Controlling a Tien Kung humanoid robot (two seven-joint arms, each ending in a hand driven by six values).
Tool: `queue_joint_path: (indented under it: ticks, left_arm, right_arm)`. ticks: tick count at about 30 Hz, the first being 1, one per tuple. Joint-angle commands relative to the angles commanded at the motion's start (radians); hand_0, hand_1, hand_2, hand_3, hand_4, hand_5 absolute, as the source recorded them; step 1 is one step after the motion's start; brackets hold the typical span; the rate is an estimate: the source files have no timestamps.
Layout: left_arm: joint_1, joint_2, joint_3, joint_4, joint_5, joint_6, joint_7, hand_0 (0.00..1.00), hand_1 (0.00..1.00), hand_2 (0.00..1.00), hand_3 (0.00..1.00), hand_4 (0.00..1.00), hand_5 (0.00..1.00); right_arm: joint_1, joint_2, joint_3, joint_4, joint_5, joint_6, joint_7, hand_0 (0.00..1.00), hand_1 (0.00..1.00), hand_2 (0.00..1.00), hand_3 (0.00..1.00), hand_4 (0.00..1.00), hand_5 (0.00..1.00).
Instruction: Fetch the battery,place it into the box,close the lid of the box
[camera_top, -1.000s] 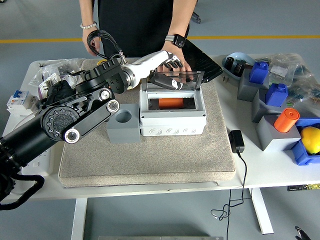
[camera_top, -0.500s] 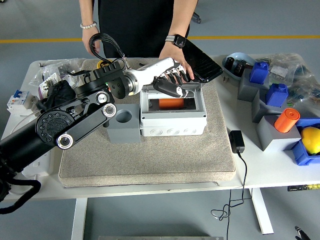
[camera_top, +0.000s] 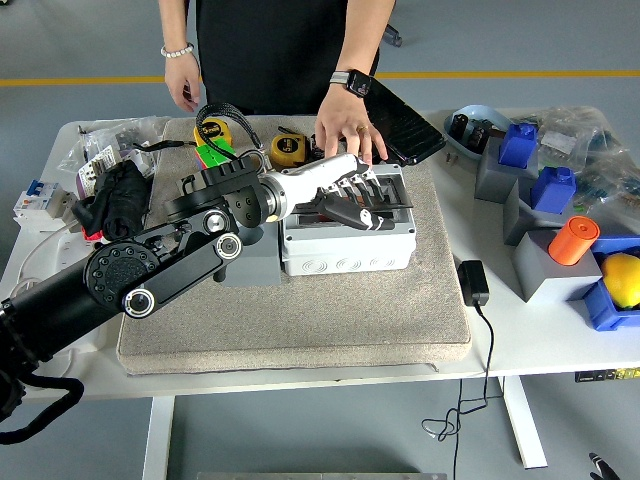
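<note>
The white box stands on the beige mat. Its dark see-through lid is only partly closed over the opening. My left hand is at the lid's raised edge with its fingers curled, holding nothing. The orange battery inside the box is hidden under the lid and my hand. A person's hand rests just behind the box.
A grey block with a round hole sits left of the box, partly under my arm. A black tablet lies behind the box. Right: an orange cylinder, blue and grey blocks, a black adapter.
My left hand has moved forward and down with the lid, swinging it from upright to partly closed. The orange battery, seen before, is now covered. The person's hand stays behind the box.
</note>
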Motion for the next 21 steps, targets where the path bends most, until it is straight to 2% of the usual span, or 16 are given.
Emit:
queue_joint_path:
  ticks: [5, 8, 10, 11, 15, 18, 21]
  left_arm:
    - [0.010, -0.001, 0.008, 0.007, -0.024, 0.021, -0.024, 0.391, 0.584, 0.593, 0.592, 0.912, 0.381]
    - [0.018, -0.001, 0.009, 0.009, -0.041, 0.053, -0.060, 0.375, 0.583, 0.593, 0.592, 0.909, 0.376]
    - [0.025, -0.002, 0.013, 0.017, -0.069, 0.081, -0.099, 0.375, 0.583, 0.593, 0.592, 0.909, 0.376]
    - [0.030, -0.005, 0.018, 0.028, -0.103, 0.102, -0.141, 0.375, 0.583, 0.593, 0.592, 0.909, 0.376]
    - [0.042, -0.012, 0.031, 0.048, -0.177, 0.155, -0.246, 0.401, 0.590, 0.594, 0.593, 0.899, 0.355]
    - [0.049, -0.011, 0.023, 0.037, -0.210, 0.187, -0.295, 0.423, 0.612, 0.594, 0.593, 0.895, 0.343]
    - [0.054, -0.008, 0.006, 0.024, -0.228, 0.203, -0.316, 0.423, 0.612, 0.594, 0.593, 0.895, 0.343]
  right_arm:
    - [-0.001, 0.000, 0.000, 0.000, -0.001, -0.001, 0.000, 0.658, 0.638, 0.638, 0.533, 0.872, 0.446]
    - [-0.001, 0.000, 0.000, 0.001, -0.001, -0.001, 0.001, 0.658, 0.638, 0.638, 0.533, 0.872, 0.445]
    - [-0.002, 0.001, -0.001, 0.001, 0.000, -0.001, 0.001, 0.658, 0.638, 0.638, 0.533, 0.872, 0.445]
    - [-0.002, 0.001, -0.001, 0.001, 0.000, -0.001, 0.001, 0.658, 0.638, 0.638, 0.533, 0.872, 0.445]
    - [-0.001, 0.001, -0.001, 0.001, -0.001, -0.002, 0.001, 0.658, 0.637, 0.638, 0.533, 0.871, 0.447]
    - [-0.002, 0.001, 0.001, 0.001, -0.001, -0.002, 0.002, 0.658, 0.637, 0.638, 0.533, 0.871, 0.446]
    - [-0.002, 0.002, 0.000, 0.001, 0.002, -0.001, 0.001, 0.658, 0.637, 0.638, 0.533, 0.871, 0.446]
